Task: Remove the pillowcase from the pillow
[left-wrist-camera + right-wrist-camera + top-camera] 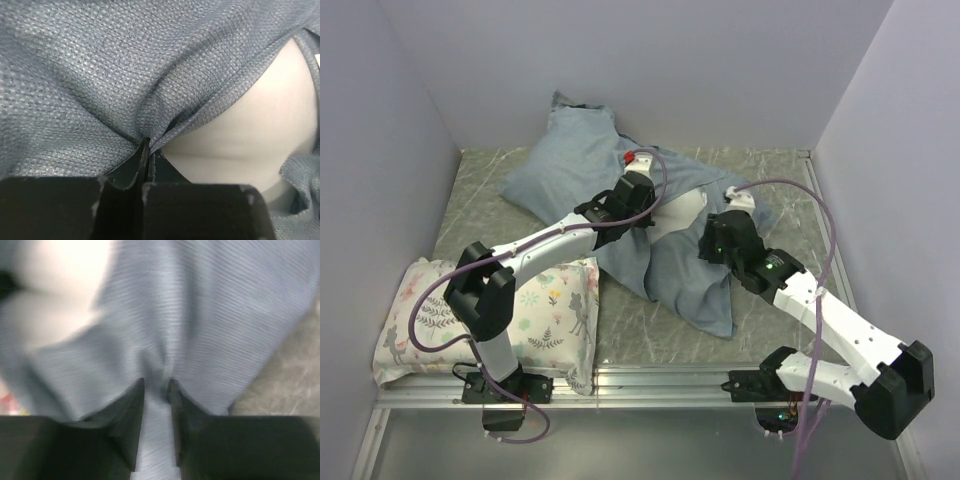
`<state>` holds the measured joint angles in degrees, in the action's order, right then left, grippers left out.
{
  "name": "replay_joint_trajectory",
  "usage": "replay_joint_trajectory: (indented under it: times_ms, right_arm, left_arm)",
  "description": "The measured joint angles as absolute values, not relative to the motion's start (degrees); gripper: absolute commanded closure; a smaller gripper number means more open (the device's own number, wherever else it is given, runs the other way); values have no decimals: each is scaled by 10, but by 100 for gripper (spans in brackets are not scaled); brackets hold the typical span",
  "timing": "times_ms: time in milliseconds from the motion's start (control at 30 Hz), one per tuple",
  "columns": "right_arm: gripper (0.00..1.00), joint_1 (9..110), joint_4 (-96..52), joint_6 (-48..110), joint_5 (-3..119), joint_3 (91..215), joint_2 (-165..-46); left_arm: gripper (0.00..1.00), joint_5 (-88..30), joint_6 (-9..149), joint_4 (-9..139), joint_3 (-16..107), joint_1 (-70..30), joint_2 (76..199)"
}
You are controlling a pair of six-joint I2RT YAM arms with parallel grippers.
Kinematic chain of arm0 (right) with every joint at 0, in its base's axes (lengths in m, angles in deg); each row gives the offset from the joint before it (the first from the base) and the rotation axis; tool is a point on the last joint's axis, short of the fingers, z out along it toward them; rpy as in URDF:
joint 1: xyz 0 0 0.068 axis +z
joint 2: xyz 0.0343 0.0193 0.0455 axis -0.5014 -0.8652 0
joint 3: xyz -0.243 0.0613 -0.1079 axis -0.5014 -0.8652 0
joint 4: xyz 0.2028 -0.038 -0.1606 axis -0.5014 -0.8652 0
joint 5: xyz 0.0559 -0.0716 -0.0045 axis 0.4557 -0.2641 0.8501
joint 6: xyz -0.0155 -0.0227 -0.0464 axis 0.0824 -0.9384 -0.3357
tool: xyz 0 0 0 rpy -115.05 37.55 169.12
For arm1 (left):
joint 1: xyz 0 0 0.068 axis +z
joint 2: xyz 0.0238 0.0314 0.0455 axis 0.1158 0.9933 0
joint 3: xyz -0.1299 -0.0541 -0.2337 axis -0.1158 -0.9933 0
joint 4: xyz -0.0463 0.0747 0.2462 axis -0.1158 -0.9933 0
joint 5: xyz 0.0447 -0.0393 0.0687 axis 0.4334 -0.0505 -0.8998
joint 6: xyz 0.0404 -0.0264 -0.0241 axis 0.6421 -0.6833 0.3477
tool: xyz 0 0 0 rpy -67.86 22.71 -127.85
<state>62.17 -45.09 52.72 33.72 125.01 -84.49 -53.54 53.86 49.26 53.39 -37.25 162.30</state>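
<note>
Left pincer — one of two — clenches one pillowcase point(570, 165), one pillow point(250, 115) showing

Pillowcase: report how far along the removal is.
Done: the pillowcase mouth is peeled back, baring part of the white pillow. In hand: the left gripper pinches the cloth's edge beside the pillow, and the right gripper is open by a fold of it. Left: most of the pillow seems to sit inside the cover; it must come fully out.
</note>
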Motion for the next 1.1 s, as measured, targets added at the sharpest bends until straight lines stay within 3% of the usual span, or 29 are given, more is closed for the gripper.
replay_joint_trajectory:
  times_ms: [67, 167, 267, 333, 400, 433, 467, 533, 867, 1100]
  right_arm:
    - [44, 666, -460, 523, 313, 1285, -851]
    - [32, 717, -460, 520, 292, 1336, -874]
    - [28, 731, -456, 520, 274, 1356, -913]
    - [32, 732, -454, 520, 265, 1357, -945]
    - [46, 732, -455, 521, 262, 1355, -986]
    - [55, 733, -456, 523, 262, 1352, -1003]
    - [76, 733, -453, 527, 262, 1345, -1014]
    - [85, 734, -453, 534, 262, 1323, -1012]
    - [90, 737, -492, 620, 260, 1183, -826]
    - [90, 730, -472, 689, 302, 1123, -817]
  left_arm:
    - [100, -531, 539, 497, 534, -372, 1623]
    - [100, -523, 538, 501, 533, -371, 1623]
    - [100, -510, 536, 512, 524, -365, 1621]
    - [100, -500, 532, 520, 517, -359, 1617]
    - [100, -489, 527, 523, 514, -354, 1614]
    - [100, -484, 526, 523, 512, -351, 1612]
    - [100, -479, 524, 523, 511, -348, 1611]
    - [100, -466, 523, 523, 508, -343, 1609]
    - [100, -336, 448, 538, 497, -245, 1604]
    - [100, -272, 393, 541, 496, -165, 1586]
